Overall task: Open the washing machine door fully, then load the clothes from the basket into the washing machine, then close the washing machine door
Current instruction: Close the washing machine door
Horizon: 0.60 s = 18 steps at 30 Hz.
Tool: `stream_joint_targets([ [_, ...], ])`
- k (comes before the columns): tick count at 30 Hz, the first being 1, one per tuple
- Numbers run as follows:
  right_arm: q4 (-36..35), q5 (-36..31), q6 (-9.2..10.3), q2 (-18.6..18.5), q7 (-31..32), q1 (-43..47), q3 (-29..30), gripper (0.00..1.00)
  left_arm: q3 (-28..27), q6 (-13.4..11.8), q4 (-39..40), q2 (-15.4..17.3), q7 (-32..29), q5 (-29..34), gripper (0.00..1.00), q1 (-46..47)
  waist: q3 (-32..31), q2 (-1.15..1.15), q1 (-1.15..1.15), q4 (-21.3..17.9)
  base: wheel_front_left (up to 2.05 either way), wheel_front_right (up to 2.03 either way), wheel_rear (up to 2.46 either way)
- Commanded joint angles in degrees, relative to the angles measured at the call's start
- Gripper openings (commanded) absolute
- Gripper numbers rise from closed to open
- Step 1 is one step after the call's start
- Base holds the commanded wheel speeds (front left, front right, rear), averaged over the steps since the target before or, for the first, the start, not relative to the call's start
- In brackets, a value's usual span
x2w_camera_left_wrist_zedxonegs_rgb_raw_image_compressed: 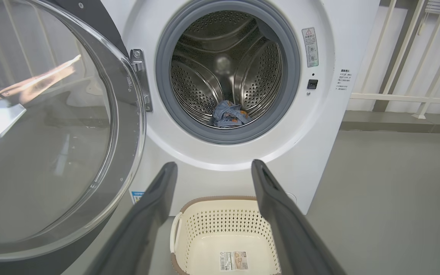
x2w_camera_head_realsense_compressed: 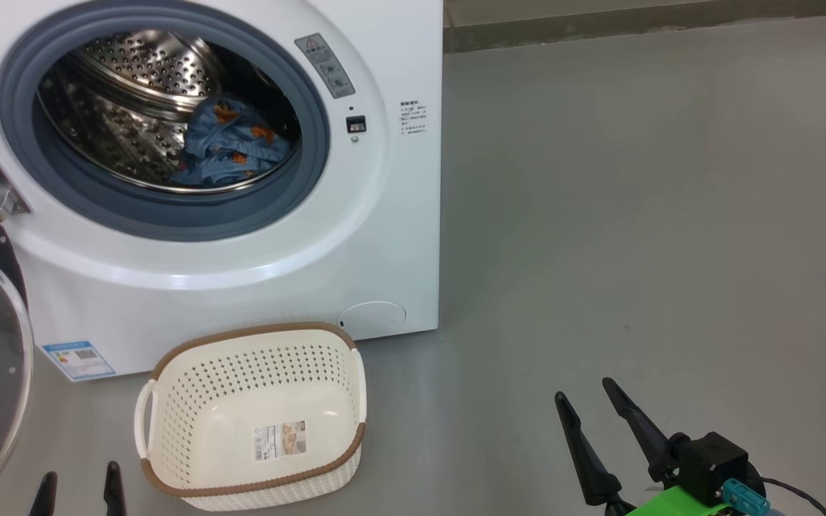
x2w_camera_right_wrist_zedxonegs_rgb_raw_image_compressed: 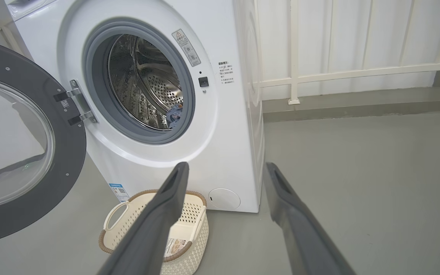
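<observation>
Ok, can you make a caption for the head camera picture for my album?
Bear-print clothes lie inside the open washing machine; the empty basket sits in front.

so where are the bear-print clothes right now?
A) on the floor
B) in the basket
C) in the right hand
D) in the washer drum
D: the clothes lie bunched in the steel drum, while the basket has just a label on its bottom.
</observation>
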<state>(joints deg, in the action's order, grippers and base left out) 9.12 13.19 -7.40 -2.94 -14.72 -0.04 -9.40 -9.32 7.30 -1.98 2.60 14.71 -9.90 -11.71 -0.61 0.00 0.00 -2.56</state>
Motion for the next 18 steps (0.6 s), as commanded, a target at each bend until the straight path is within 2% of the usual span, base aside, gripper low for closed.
stream_joint_targets([
  [1, -1.48, 0.1, -0.09, 0.06, -0.28, -1.29, -1.22, 1.0, -1.92, 0.17, 1.43, 0.29, 0.29, -0.46, 1.0, 2.41, 0.03, 0.0, 0.0, 0.08, -0.24, 0.24, 0.0],
  [13, -1.64, -0.19, -0.09, 0.06, -0.28, -1.45, -1.19, 1.0, -1.3, 0.18, 1.51, 0.4, 0.29, -0.65, 1.0, 2.5, -0.01, 0.0, 0.0, 0.58, -0.01, 0.01, 0.0],
  [18, -1.85, -0.53, -0.09, 0.06, -0.28, -1.28, -1.02, 1.0, -1.74, 0.18, 0.65, 0.39, 0.29, -0.72, 1.0, 2.74, -0.06, 0.0, 0.0, 1.99, 0.0, 0.0, 0.0],
])
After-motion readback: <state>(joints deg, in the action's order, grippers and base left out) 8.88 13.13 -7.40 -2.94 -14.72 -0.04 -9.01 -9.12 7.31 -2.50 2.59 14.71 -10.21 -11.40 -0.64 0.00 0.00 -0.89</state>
